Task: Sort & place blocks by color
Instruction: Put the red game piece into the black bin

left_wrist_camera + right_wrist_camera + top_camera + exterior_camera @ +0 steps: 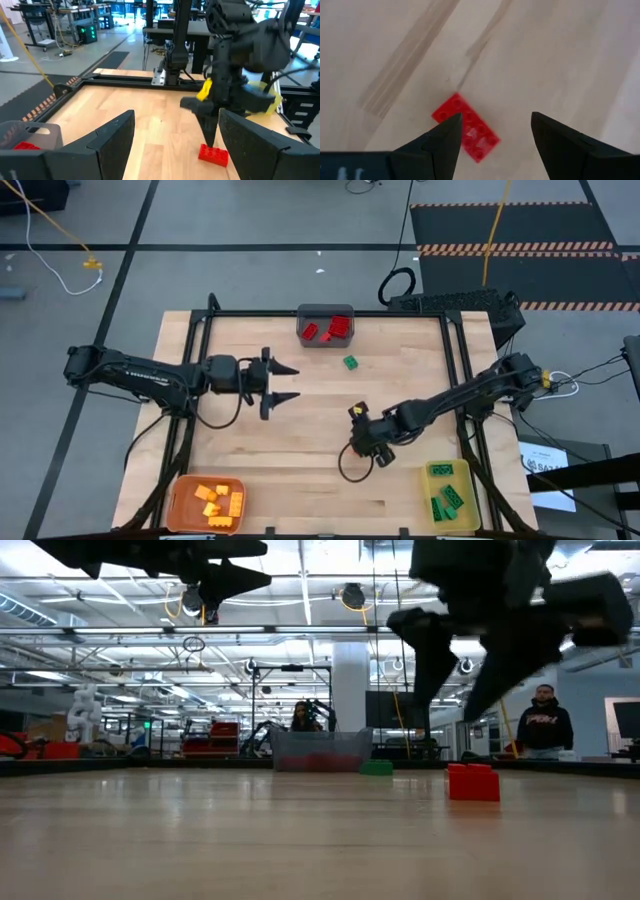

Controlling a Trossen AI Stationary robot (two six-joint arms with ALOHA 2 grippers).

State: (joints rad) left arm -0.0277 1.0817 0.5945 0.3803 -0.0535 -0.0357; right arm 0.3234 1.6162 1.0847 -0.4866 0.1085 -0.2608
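Note:
A red block (467, 127) lies flat on the table, studs up, also showing as the red block (473, 782) in the low view. My right gripper (495, 142) hangs open above it, slanting down, fingers clear of it; in the high view my right gripper (366, 438) hides it. A green block (351, 362) lies loose toward the far side. My left gripper (294, 383) stands open and level over the table's left half, with nothing between its fingers.
A grey bin (312, 315) at the far edge holds red blocks. An orange bin (180, 498) at the near left holds yellow-orange blocks. A yellow bin (432, 490) at the near right holds green blocks. A person (543, 724) stands beyond the table.

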